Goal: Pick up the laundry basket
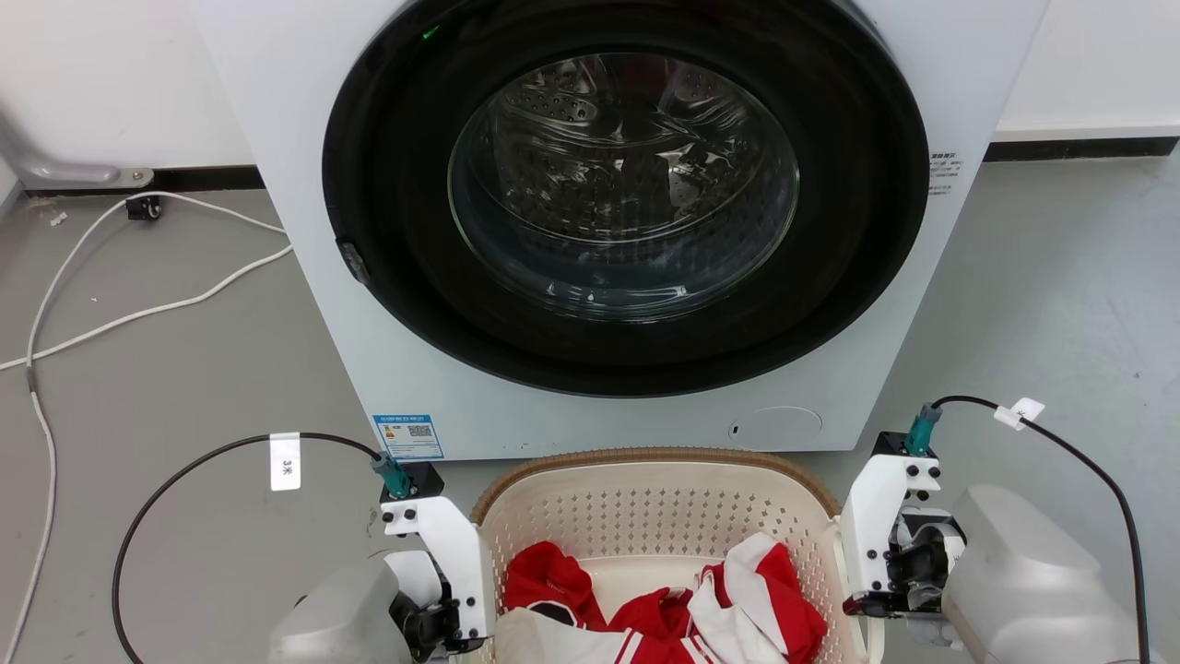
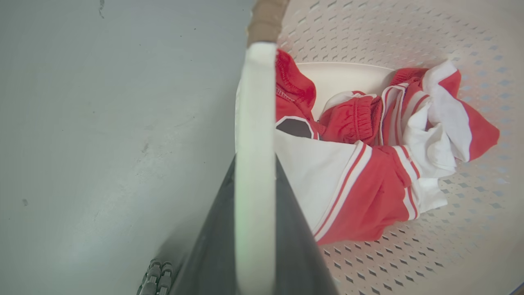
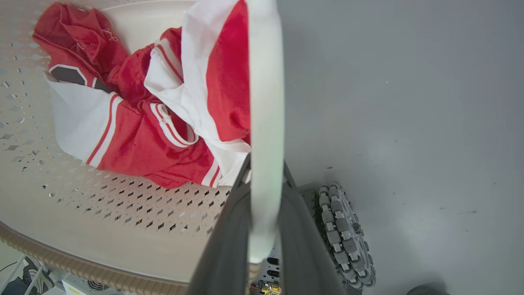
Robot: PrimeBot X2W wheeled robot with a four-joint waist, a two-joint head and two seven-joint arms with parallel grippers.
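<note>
1. I'm clamping the left gripper (image 2: 256, 164) on the laundry basket's (image 1: 645, 516) left handle (image 2: 254, 102), and the right gripper (image 3: 266, 164) on the right handle (image 3: 266, 82).
2. Basket is sitting near me, just before the washing machine (image 1: 304, 304).
3. Grasp stage, I'm judging; next calls for raising both arms evenly.

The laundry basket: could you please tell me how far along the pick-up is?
Done: the approach and grasp. The left gripper is shut on the left handle, the right gripper on the right handle of the laundry basket, red-and-white clothes inside. In hand: the hold. Left: the lift; the basket is low before the washing machine, and whether it has left the floor cannot be told.
</note>
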